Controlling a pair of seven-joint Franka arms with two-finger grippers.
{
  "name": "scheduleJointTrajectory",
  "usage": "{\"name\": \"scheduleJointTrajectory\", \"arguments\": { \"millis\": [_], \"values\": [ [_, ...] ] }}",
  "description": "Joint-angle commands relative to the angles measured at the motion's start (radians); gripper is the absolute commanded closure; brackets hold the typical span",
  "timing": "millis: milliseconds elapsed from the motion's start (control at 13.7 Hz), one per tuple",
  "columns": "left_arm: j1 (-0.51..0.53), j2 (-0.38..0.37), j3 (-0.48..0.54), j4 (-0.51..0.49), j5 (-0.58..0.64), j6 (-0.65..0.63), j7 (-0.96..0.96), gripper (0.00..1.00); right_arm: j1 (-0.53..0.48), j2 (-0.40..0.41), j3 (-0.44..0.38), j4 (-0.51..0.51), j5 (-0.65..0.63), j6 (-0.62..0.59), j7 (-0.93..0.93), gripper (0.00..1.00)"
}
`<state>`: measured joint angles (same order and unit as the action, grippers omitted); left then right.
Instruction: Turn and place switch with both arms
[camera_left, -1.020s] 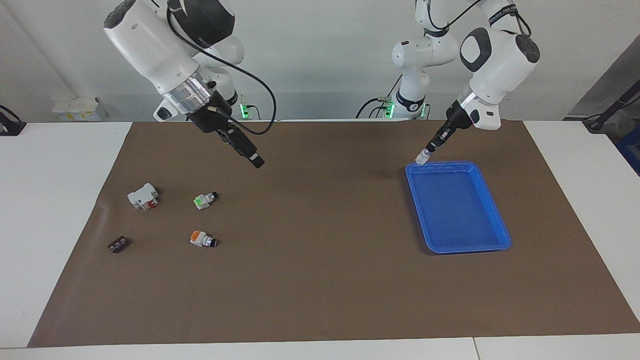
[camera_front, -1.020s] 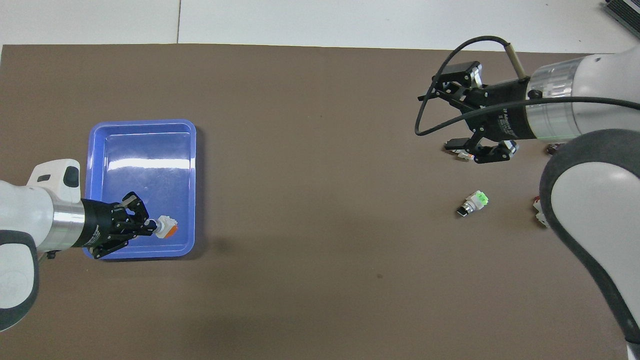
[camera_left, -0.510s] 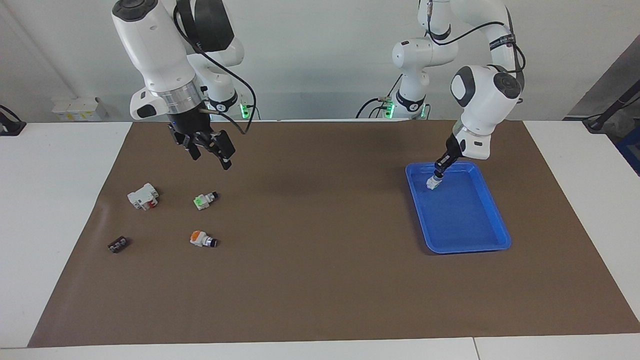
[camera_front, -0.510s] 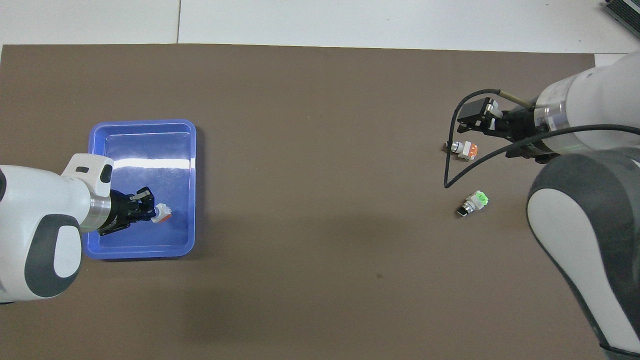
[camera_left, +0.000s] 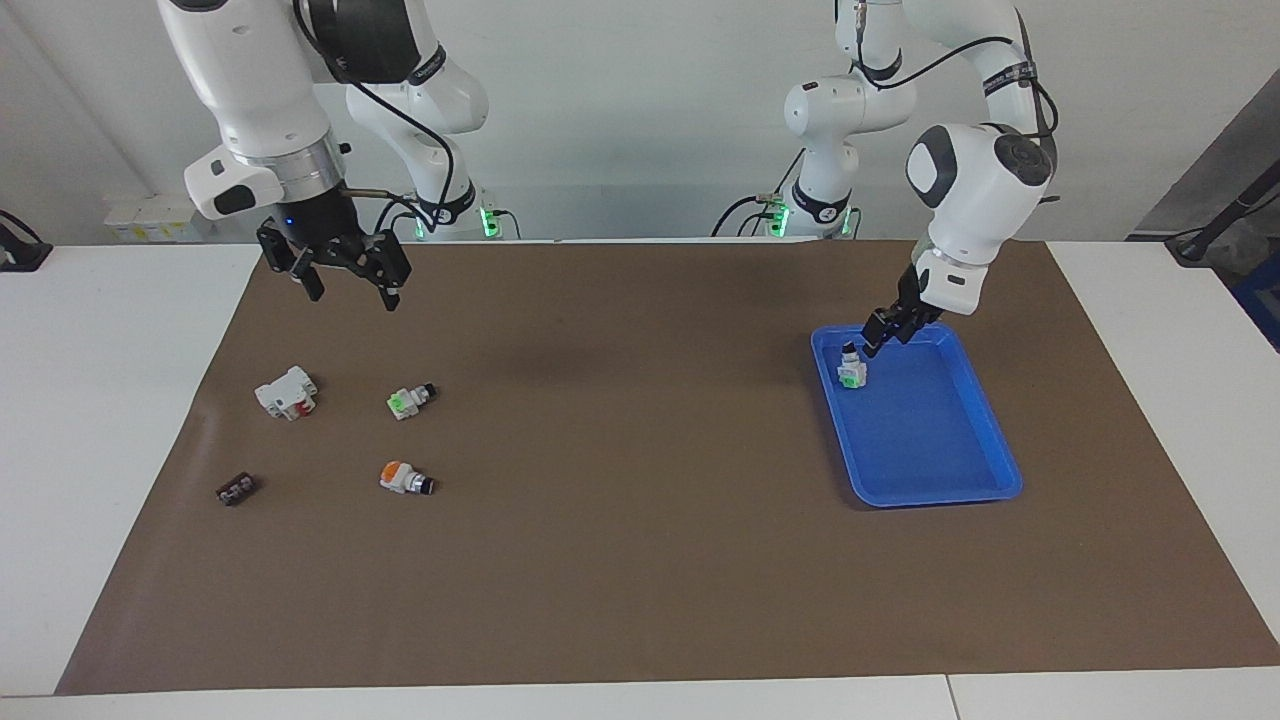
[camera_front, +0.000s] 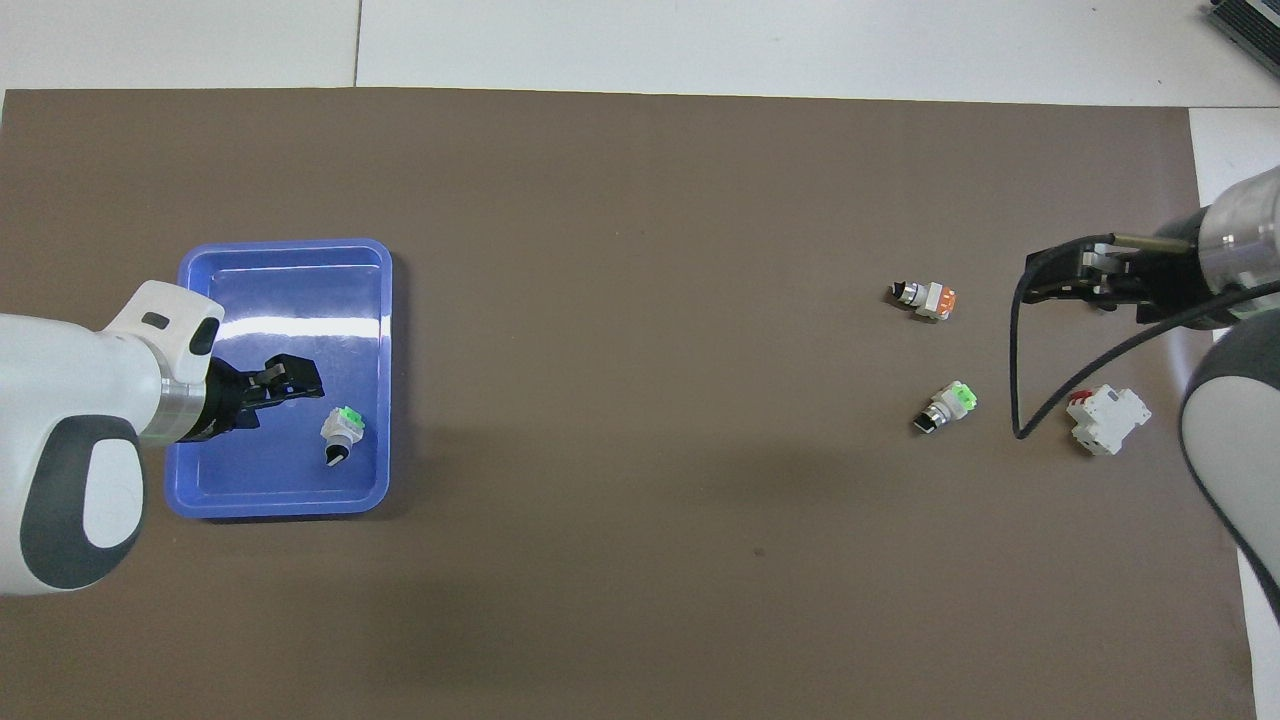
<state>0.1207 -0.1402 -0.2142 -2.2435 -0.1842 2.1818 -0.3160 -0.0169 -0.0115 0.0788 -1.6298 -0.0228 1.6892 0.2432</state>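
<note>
The switch (camera_left: 851, 371) sits in the blue tray (camera_left: 940, 496), at the tray's end nearer to the robots. It has a white blocky body and a black knob tip. The overhead view (camera_front: 342, 430) shows a green patch on it and no orange. My left gripper (camera_left: 884, 334) is open and empty, just above and beside the switch, not touching it; it also shows in the overhead view (camera_front: 283, 381). My right gripper (camera_left: 345, 282) is open and empty, raised over the mat at the right arm's end (camera_front: 1062, 281).
At the right arm's end lie a green-faced switch (camera_left: 410, 400), a round orange-capped switch (camera_left: 405, 478), a white breaker with red parts (camera_left: 287, 392) and a small black block (camera_left: 235, 490). The brown mat (camera_left: 640, 560) covers the table's middle.
My left gripper lowered the switch into the tray, let go and opened. My right gripper swung away from the table's middle toward its own end and turned to point down.
</note>
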Motion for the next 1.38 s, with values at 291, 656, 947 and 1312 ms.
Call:
{"name": "scheduleJointTrajectory", "arguments": {
  "millis": [291,656,947,1312],
  "values": [
    [0.003,-0.001,0.001,0.204,0.017,-0.089,0.371,0.02,0.086,0.007,-0.137,0.096,0.001,-0.143,-0.111,0.0],
    [0.007,0.077,0.004,0.519,0.029,-0.359,0.394,0.0,0.11,-0.022,-0.137,0.044,0.006,-0.141,-0.114,0.0],
    [-0.012,0.113,0.001,0.656,0.213,-0.479,0.394,0.0,0.092,-0.01,-0.145,0.096,0.007,-0.241,-0.2,0.0],
    [-0.009,0.125,0.003,0.699,0.195,-0.571,0.397,0.0,0.091,-0.016,-0.145,0.067,0.001,-0.166,-0.199,0.0]
  ]
}}
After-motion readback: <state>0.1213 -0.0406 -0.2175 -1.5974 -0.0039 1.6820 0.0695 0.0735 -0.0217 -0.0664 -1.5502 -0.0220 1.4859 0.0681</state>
